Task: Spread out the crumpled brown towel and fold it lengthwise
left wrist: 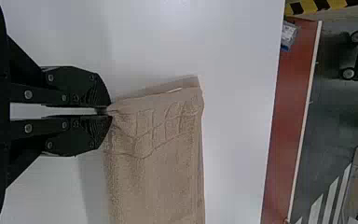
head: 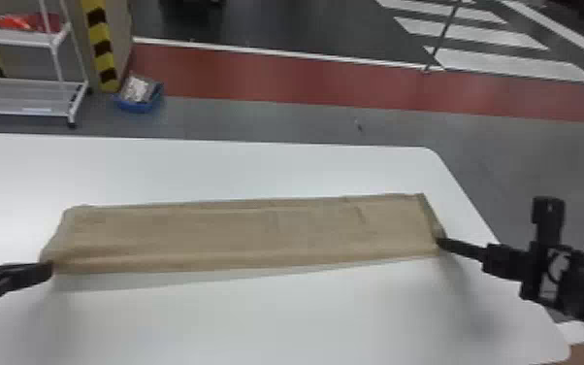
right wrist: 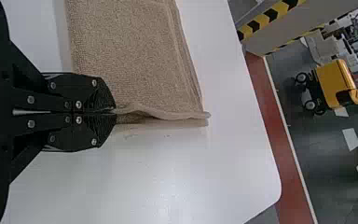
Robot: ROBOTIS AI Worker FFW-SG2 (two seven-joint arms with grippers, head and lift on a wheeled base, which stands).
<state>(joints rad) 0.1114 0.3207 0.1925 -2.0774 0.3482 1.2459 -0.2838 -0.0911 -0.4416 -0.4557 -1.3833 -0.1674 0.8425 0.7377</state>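
Left hand (left wrist: 108, 111) at the desk's left side, clenched on the near-left corner of the brown towel (head: 237, 238); fabric puckers just beyond its tips. Towel lies mid-desk (head: 276, 320), a long flat strip, long axis left-right, w/ the left end a touch nearer than the right. Layers show along its edges, so prob. folded lengthwise at least once; a few creases nr the left end & toward the far-right part. Shadow (head: 111, 284) runs along the near long edge, so that edge is prob. lifted a bit.

Right hand (right wrist: 115, 113) pinches the right short edge close to the near corner, fingers pressed together on the cloth.

Key relation: hands sit at opp. ends of the near long side, towel stretched btwn them & reaching away to the far side from both. Neither has the whole strip to itself; each is nearer its own end. Next move prob. needs both in step, either a slight pull apart or setting the near edge down straight, then release. Uneven pull could skew the strip or bunch the left corner.
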